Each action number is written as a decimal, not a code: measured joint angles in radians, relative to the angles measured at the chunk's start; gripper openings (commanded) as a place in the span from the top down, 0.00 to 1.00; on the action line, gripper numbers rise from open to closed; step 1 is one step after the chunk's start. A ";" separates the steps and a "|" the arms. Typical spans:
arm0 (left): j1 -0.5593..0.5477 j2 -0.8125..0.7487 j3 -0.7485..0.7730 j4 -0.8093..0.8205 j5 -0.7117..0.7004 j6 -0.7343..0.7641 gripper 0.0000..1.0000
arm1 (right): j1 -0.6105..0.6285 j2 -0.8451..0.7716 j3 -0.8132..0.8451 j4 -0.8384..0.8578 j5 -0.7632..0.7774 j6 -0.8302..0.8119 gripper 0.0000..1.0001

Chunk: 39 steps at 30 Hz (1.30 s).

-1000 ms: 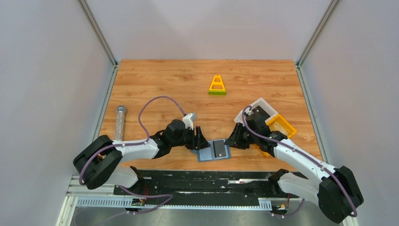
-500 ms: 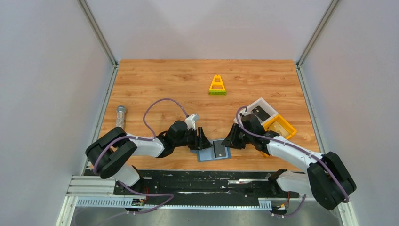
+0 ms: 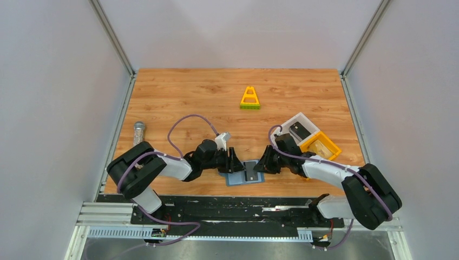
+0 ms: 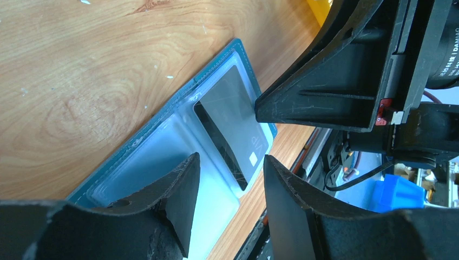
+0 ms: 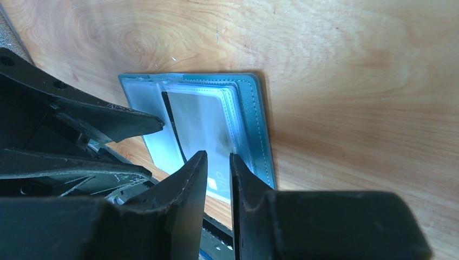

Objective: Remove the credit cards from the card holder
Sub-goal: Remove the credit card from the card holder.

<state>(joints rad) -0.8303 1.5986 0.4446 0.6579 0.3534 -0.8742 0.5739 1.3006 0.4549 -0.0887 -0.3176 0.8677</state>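
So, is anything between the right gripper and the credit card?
No separate object: the right gripper hangs directly over the dark credit card. The card seems to lie under the clear sleeve of the card holder, and the left gripper is beside it.

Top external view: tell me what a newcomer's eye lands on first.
The open slate-blue card holder lies at the near edge of the table, a dark card showing among its clear pockets. The left fingers and right fingers crowd it from either side. Farther back, a yellow triangular frame sits alone.
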 measured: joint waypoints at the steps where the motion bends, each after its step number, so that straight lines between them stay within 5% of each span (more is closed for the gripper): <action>1: 0.000 0.006 0.000 0.009 0.003 -0.002 0.46 | 0.000 0.000 -0.003 0.005 -0.001 0.003 0.77; 17: 0.006 0.127 -0.014 0.202 0.061 -0.095 0.52 | 0.000 -0.007 -0.035 0.056 -0.007 0.035 0.80; 24: 0.015 0.163 -0.029 0.268 0.066 -0.141 0.66 | 0.000 -0.016 -0.045 0.060 -0.006 0.041 0.81; 39: 0.031 0.227 -0.054 0.402 0.089 -0.240 0.70 | 0.000 -0.018 -0.050 0.063 -0.006 0.044 0.82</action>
<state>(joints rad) -0.7998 1.8252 0.3904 1.0595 0.4419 -1.1145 0.5735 1.2827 0.4053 -0.0261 -0.3241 0.9115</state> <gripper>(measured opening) 0.315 0.185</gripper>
